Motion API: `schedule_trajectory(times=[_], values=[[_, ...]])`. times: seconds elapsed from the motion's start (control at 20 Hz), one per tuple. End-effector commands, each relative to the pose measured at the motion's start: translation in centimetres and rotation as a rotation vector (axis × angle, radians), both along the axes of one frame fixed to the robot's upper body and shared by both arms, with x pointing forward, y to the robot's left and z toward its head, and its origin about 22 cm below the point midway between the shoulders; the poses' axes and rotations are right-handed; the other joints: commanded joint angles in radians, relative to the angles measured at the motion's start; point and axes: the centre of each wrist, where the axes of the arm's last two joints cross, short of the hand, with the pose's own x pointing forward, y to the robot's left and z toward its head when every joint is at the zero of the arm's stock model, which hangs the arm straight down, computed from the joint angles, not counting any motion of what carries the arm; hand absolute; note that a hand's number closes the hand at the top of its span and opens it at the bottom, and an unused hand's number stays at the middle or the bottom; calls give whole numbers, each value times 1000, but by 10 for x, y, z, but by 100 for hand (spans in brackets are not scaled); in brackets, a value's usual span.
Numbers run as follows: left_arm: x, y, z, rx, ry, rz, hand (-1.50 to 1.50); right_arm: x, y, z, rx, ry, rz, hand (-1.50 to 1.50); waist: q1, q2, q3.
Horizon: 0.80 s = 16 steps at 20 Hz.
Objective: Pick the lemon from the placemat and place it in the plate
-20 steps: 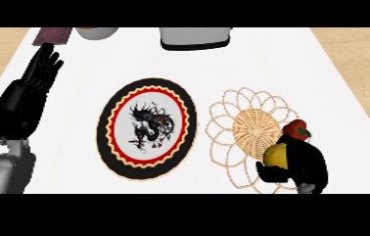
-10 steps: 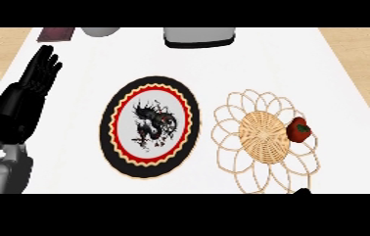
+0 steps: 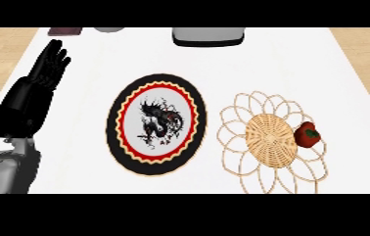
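A black-rimmed plate (image 3: 157,123) with a red scalloped ring and a dark dragon figure on its white middle lies flat on the white table (image 3: 282,68). Just right of the plate, not quite touching it, lies a woven placemat (image 3: 271,141) with a dense round core and looping wire-like petals around it. On the placemat's right side, at the edge of that core, sits a red fruit with a green stem (image 3: 308,134); it looks more like a tomato or persimmon than a lemon, though the view is too coarse to be sure. No yellow fruit shows on the placemat or the plate. Well left of the plate the left hand (image 3: 39,85) rests near the view's edge, fingers straight and together, holding nothing. Beyond the plate, at the table's far edge, stand a grey box-like thing (image 3: 208,35), a smaller grey thing (image 3: 108,29) and a dark reddish thing (image 3: 65,32).
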Motion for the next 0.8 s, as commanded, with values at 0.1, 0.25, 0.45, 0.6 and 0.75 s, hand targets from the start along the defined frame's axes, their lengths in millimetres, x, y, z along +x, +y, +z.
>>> schedule_trajectory(times=[0.1, 0.25, 0.45, 0.6, 0.75], values=[[8, 3, -12, 6, -13, -15, 0, -3, 44, 19, 76, -124, 74, 150, 19, 11, 1], [4, -16, -7, -3, -10, -46, 0, 2, 43, 25, 71, -103, 114, 150, 40, 14, 1], [12, -14, 7, -8, -29, -59, 0, 22, 40, 21, 92, -139, 132, 150, 61, 23, 1], [16, -18, 6, 11, -21, -66, 0, 24, 39, 26, 135, -123, 143, 150, 68, 28, 0], [13, -25, 0, -10, -11, -89, 0, 37, 45, 15, 153, -109, 138, 150, 76, 29, 0]])
